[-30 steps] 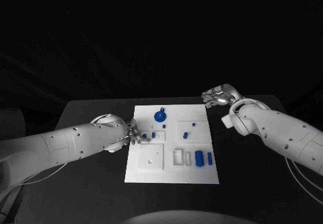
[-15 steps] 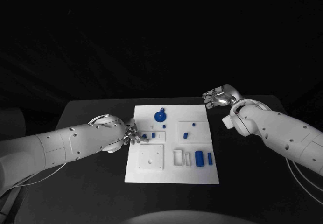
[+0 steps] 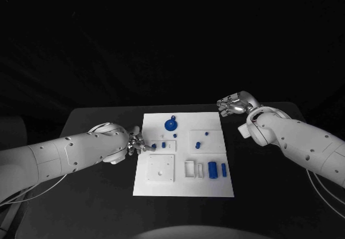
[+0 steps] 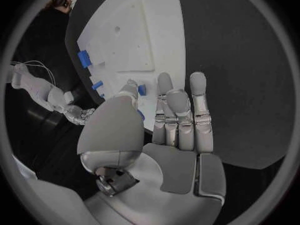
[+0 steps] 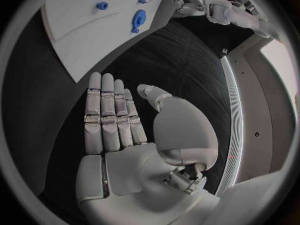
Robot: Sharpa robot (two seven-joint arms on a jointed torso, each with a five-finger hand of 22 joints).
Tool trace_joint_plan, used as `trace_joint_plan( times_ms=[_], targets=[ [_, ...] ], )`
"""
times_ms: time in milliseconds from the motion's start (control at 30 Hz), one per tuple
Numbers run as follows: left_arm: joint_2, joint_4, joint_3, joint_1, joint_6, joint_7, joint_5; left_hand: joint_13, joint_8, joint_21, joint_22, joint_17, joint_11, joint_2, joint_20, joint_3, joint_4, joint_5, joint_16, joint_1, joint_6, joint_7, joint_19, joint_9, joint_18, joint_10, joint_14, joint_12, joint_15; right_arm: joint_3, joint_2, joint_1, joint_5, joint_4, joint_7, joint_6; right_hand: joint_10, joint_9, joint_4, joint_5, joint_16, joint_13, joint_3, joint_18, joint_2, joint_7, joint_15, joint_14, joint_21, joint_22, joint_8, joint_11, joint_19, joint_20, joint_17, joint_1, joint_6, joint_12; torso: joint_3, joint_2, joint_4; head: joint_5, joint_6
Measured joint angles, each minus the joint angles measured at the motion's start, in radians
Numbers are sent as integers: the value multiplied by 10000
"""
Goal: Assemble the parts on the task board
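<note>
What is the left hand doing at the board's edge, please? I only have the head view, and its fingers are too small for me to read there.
Observer: In the left wrist view the left hand holds nothing. Its fingers are partly curled, and its thumb tip lies right beside a small blue part on the task board.
Operator: Thank you. Is the right hand carrying anything?
Observer: No. The right wrist view shows the right hand flat and empty over the bare black table, apart from the board.
</note>
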State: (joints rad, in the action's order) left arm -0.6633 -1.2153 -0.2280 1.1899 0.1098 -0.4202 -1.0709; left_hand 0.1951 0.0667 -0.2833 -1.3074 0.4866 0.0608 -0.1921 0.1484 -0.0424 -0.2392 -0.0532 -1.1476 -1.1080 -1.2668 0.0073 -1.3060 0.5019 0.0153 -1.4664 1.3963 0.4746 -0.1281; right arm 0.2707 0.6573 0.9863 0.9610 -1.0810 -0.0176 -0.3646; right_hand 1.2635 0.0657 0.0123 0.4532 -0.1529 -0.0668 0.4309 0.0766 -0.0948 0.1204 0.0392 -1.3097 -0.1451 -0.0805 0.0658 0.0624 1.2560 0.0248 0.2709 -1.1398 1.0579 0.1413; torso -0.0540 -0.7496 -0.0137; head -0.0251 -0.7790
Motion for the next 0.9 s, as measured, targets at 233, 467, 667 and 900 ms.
trace_joint_plan(
  times_ms=[233,467,667,900],
  targets=[
    [-450,-386,222,65,-177,69,582,-18,-8,173,1,-20,-141,0,-113,65,308,0,54,0,1129,283,113,-483,1,8,-235,-529,164,0,56,-14,0,-1,2,0,-38,0,0,0,0,0,0,0,0,31,0,0,0,0,0,38,0,0,0,0,-31,0,7,-3,-6,7,11],
    [-1008,-593,386,311,-377,204,1377,219,317,602,15,-225,-257,444,-236,-135,466,-155,338,260,1782,542,122,-2504,0,-8,-338,-1093,228,0,93,-26,-1,-2,3,-1,-38,0,0,0,0,0,0,0,0,31,0,0,0,-1,0,37,0,0,1,0,-31,0,7,-2,-8,-1,18],
    [-1230,-620,422,411,-488,371,1901,277,545,900,42,-338,-269,1222,-290,-73,1588,-1829,558,-323,1917,550,67,-3387,0,-21,-392,-1459,282,0,104,-29,-2,-2,3,-3,-38,0,0,0,0,0,0,0,0,31,0,0,0,-1,0,37,0,0,1,0,-31,0,4,-3,-7,-28,35],
    [-1196,-656,427,430,-751,562,2318,227,333,1036,-7,-341,-269,2205,-288,102,2741,-2642,557,-768,1785,562,66,-3952,0,-21,-392,-1556,282,0,91,-31,-3,3,4,-4,-38,0,0,0,0,0,0,0,0,31,0,0,0,-1,0,37,0,0,1,0,-31,0,8,-5,-6,-43,19]
  ],
)
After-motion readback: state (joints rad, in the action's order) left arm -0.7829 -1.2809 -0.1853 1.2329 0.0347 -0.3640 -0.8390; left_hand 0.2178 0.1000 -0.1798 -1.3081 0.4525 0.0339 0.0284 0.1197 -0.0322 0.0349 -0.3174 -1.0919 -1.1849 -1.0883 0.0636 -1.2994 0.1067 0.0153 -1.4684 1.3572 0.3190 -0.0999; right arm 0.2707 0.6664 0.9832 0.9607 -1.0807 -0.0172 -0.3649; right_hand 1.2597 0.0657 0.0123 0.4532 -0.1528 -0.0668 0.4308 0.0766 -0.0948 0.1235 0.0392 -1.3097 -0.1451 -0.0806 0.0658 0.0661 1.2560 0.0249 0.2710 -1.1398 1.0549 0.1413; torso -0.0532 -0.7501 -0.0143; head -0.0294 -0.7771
